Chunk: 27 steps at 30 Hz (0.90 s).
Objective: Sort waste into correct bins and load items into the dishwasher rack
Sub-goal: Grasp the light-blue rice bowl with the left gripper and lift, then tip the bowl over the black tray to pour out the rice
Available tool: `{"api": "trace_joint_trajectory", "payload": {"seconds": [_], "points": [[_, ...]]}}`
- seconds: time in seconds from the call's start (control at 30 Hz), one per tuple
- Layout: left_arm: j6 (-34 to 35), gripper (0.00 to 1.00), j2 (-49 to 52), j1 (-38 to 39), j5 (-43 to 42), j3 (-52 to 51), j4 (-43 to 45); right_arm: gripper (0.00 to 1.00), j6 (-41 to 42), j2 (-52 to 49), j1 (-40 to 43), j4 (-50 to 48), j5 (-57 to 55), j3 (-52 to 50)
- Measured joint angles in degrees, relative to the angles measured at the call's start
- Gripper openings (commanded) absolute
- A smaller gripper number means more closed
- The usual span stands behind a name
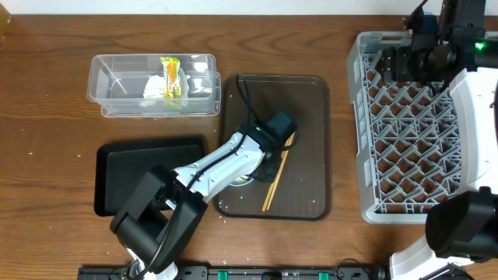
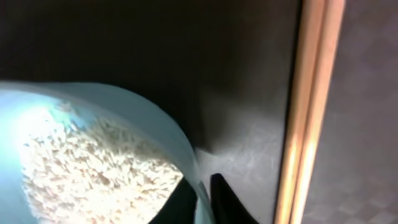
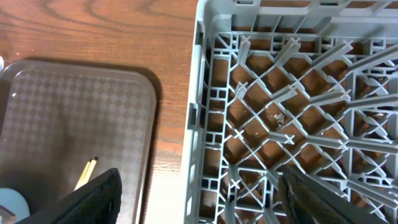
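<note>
**A:** How is the left arm point(image 1: 226, 159) posed?

**B:** It stretches from the near edge of the desk point(image 1: 47, 117) out over the brown serving tray point(image 1: 307, 109). Its wrist is bent down above the tray's middle.

**A:** And its fingers?

**B:** The left gripper point(image 2: 200, 199) straddles the rim of the pale white-green cup point(image 2: 143, 118). One dark finger point(image 2: 233, 208) sits outside the wall and the other inside. They look clenched on that thin wall.

**A:** What does the cup look like?

**B:** It is pale with a bluish-green tint, and a heap of white rice grains point(image 2: 87, 168) lies inside. It stands on the brown tray, left of the light wooden chopsticks point(image 2: 308, 112). The chopsticks lie flat on the tray, near the cup but apart from it.

**A:** And the right arm?

**B:** It hangs over the far left corner of the dishwasher rack point(image 3: 205, 74). The right gripper point(image 3: 200, 180) has its fingers spread wide with nothing between them, only the grey wall and peg lattice below.

**A:** Where is the rest of the waste?

**B:** The yellow-orange snack wrapper point(image 1: 171, 78) and the crumpled white tissue point(image 1: 152, 88) lie in the clear tub point(image 1: 97, 78). The black tray point(image 1: 148, 175) sits on the desk nearer the front edge.
</note>
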<state>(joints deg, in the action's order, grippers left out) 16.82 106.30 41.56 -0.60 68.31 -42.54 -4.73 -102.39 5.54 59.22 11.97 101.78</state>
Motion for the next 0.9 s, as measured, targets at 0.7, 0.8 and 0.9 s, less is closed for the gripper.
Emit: {"api": "trace_joint_trajectory", "payload": {"seconds": [0.7, 0.8, 0.9], "points": [[-1.0, 0.06, -21.0, -14.7, -3.6, 2.4, -7.5, 0.78, 0.0, 0.0, 0.0, 0.2, 0.0, 0.0], [-1.4, 0.06, -22.5, -23.9, -12.9, 2.3, -6.8, 0.79, 0.0, 0.0, 0.0, 0.2, 0.0, 0.0], [-2.8, 0.06, -22.7, -32.7, -22.3, 0.7, -4.9, 0.79, 0.0, 0.0, 0.0, 0.1, 0.0, 0.0]]}}
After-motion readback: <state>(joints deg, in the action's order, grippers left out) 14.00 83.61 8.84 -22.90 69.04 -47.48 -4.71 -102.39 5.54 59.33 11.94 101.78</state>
